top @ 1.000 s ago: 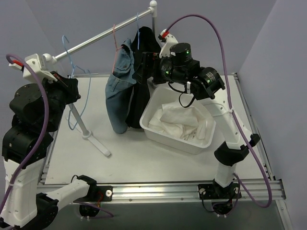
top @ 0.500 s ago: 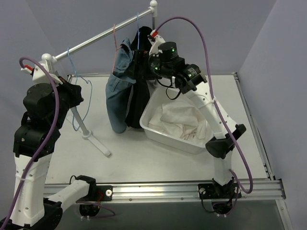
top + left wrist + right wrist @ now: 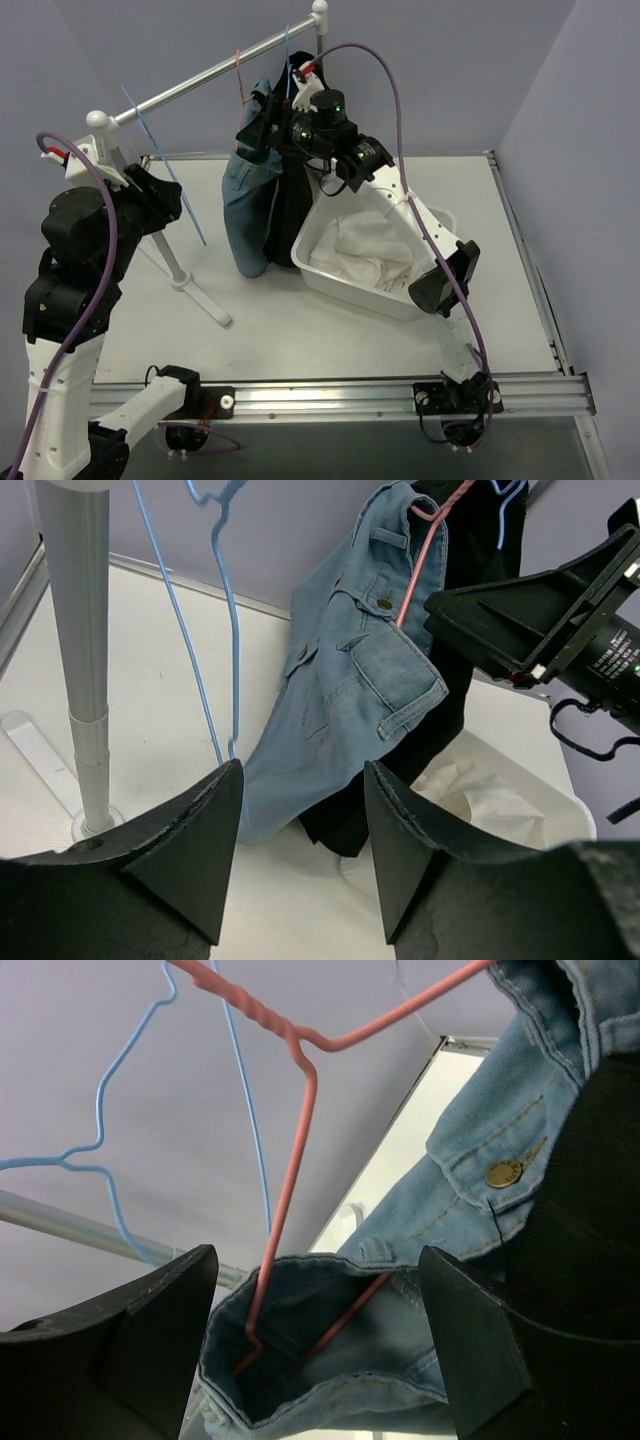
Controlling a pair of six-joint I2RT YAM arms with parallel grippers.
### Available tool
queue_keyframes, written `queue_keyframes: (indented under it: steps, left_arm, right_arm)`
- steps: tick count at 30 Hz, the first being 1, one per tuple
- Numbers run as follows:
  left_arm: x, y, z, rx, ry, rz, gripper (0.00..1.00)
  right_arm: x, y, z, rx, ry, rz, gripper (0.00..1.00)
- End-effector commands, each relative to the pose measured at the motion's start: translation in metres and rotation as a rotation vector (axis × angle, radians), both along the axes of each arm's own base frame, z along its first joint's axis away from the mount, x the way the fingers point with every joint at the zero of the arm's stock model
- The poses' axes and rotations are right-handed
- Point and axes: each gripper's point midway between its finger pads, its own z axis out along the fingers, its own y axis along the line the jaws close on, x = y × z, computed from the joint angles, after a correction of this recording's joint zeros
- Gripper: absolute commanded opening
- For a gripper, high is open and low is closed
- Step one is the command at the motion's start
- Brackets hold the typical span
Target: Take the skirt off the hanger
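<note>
The black skirt (image 3: 292, 205) hangs from a light-blue hanger (image 3: 289, 70) on the rack bar, right behind a blue denim garment (image 3: 243, 205) on a pink hanger (image 3: 240, 82). My right gripper (image 3: 256, 130) is open at the denim's top. In the right wrist view its jaws (image 3: 315, 1350) straddle the denim and the pink hanger (image 3: 290, 1160), with the skirt (image 3: 590, 1210) at the right edge. My left gripper (image 3: 168, 200) stands open and empty (image 3: 300, 850). A second, bare light-blue hanger (image 3: 230, 630) hangs just in front of its fingers.
A white tub (image 3: 425, 290) holding a white garment (image 3: 365, 255) sits to the right of the skirt's hem. The rack's left post (image 3: 85, 680) and its foot (image 3: 182, 282) stand near my left arm. The bare hanger (image 3: 165, 180) slants beside that post.
My left gripper has opened and let go of the bare light-blue hanger, which now hangs slanted. My right arm has reached left from above the tub to the denim's top, its jaws narrowing slightly.
</note>
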Motion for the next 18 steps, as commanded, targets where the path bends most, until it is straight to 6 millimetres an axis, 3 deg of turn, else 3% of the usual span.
queue_keyframes:
  steps: [1, 6, 18]
  left_arm:
    - [-0.008, -0.001, 0.001, 0.005, 0.000, -0.023, 0.61]
    - [-0.020, -0.002, -0.002, -0.003, 0.009, -0.046, 0.62]
    - [-0.060, -0.026, 0.012, -0.050, -0.029, -0.230, 0.63]
  right_arm:
    - [0.000, 0.002, 0.055, 0.115, -0.148, -0.018, 0.77]
    - [0.009, 0.014, 0.044, 0.133, -0.132, -0.024, 0.75]
    - [0.013, 0.048, 0.048, 0.192, -0.203, -0.085, 0.60]
